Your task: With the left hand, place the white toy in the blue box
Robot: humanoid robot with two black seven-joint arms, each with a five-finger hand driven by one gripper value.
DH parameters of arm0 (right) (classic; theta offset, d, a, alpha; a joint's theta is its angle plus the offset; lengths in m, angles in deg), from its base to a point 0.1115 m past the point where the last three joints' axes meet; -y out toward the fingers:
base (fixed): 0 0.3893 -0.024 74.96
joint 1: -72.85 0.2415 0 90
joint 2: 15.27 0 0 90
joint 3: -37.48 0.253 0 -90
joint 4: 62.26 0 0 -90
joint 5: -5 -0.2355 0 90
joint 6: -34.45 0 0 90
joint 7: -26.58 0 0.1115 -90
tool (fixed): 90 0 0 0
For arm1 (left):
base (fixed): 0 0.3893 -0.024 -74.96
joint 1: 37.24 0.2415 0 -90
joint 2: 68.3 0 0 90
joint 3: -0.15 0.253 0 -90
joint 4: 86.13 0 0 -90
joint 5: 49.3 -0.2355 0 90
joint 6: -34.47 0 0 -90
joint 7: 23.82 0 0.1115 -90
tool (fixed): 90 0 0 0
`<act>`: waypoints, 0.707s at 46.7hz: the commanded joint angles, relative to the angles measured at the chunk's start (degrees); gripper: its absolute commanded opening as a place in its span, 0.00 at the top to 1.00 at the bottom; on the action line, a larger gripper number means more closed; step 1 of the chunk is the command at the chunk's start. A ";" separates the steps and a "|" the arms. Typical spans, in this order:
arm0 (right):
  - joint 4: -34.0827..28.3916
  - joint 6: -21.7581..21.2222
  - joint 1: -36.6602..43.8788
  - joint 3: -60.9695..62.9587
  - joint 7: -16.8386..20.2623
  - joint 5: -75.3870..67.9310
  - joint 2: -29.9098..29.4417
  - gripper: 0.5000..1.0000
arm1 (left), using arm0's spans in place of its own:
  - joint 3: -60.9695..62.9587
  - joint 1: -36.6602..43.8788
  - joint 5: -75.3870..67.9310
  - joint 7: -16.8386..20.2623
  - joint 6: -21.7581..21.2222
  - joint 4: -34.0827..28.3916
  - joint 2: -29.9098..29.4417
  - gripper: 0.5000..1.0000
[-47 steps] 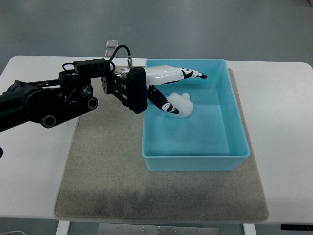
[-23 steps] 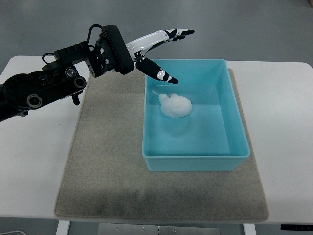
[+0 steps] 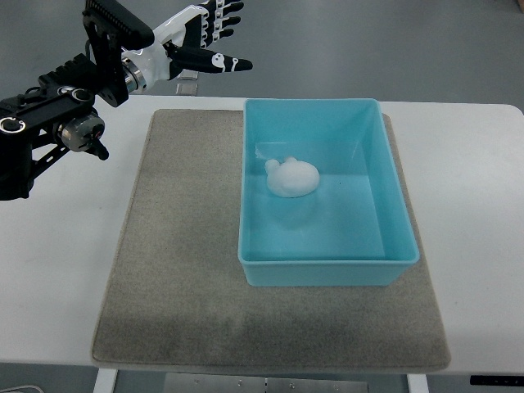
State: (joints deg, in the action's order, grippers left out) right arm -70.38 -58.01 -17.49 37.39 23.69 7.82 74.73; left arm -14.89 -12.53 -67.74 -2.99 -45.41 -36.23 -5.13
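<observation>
Where one blue box point(image 3: 327, 266) sits, one white toy point(image 3: 292, 177) inside

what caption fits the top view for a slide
White toy lies in the blue box; open left robot hand hovers apart.

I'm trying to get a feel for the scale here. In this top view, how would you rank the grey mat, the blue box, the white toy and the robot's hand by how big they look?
Largest to smallest:
1. grey mat
2. blue box
3. left hand, raised nearer the camera and cut by the picture's edge, so this place is unsure
4. white toy
</observation>
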 commanded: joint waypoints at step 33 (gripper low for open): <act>0.03 0.00 0.00 0.00 0.00 0.00 0.00 0.13 | -5.17 8.08 31.00 -18.44 24.88 -24.15 0.20 0.01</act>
State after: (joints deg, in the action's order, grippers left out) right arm -70.37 -58.03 -17.50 37.39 23.69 7.82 74.73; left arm -17.95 -6.00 -39.22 -18.10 -20.51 -60.47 -4.70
